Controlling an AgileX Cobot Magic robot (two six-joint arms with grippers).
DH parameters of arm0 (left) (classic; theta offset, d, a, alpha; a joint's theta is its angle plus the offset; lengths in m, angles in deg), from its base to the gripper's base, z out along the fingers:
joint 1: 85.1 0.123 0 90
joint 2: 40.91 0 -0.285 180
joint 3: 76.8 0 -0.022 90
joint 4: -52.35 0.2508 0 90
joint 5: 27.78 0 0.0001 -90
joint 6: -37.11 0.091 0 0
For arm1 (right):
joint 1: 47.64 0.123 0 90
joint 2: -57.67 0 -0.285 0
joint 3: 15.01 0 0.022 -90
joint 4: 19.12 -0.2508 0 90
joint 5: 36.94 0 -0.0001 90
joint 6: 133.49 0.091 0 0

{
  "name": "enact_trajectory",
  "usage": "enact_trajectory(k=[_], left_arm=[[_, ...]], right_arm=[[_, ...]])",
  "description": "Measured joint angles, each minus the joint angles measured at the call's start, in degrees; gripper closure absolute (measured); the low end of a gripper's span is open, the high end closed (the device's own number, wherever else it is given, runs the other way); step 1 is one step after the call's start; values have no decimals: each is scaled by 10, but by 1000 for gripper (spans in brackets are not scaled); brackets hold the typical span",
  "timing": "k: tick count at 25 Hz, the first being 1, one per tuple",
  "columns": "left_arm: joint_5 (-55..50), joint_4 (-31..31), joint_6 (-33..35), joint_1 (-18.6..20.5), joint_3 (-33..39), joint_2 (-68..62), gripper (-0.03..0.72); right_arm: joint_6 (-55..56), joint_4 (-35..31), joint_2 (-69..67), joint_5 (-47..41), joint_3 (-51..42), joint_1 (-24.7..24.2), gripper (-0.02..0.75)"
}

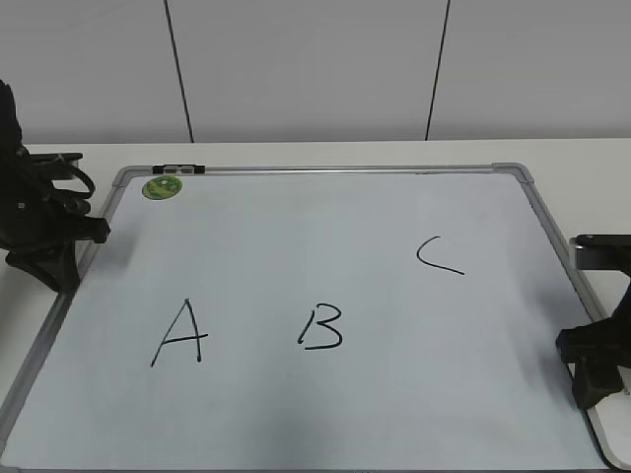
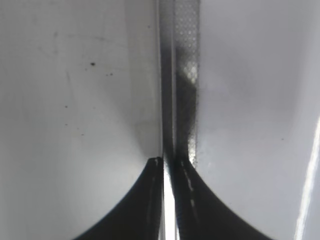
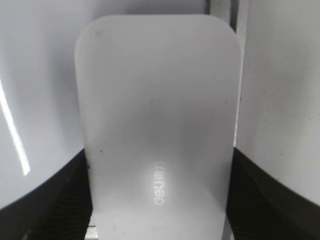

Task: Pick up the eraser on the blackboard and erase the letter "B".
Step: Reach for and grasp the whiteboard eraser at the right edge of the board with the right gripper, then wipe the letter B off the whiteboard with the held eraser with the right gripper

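Observation:
The blackboard (image 1: 325,227) is a large white board with a grey frame, lying flat on the table. The black letter "B" (image 1: 322,328) is drawn at its front middle, between "A" (image 1: 179,333) and "C" (image 1: 439,255). The white eraser (image 3: 157,115), with small grey lettering on top, fills the right wrist view. My right gripper (image 3: 159,152) has a finger against each long side of it, at the board's right edge (image 1: 592,389). My left gripper (image 2: 167,161) is closed on the board's left frame (image 1: 61,271).
A round green sticker (image 1: 162,186) sits near the board's far left corner, beside a small black-and-silver clip (image 1: 179,169) on the frame. A white wall with dark seams stands behind the table.

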Motion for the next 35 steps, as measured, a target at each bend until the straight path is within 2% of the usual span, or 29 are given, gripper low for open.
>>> enact_trajectory(k=[14, 22, 26, 35], left_arm=[[0, -8, 0, 1, 0, 0, 645], [0, -10, 0, 1, 0, 0, 645], [0, -10, 0, 1, 0, 0, 645], [0, -11, 0, 1, 0, 0, 645]], right_arm=[[0, -12, -1, -2, 2, 0, 208], [-17, -43, -1, -121, 113, 4, 208], [-31, -58, -7, -156, 171, 35, 209], [-41, -62, -109, -241, 312, 139, 209]])
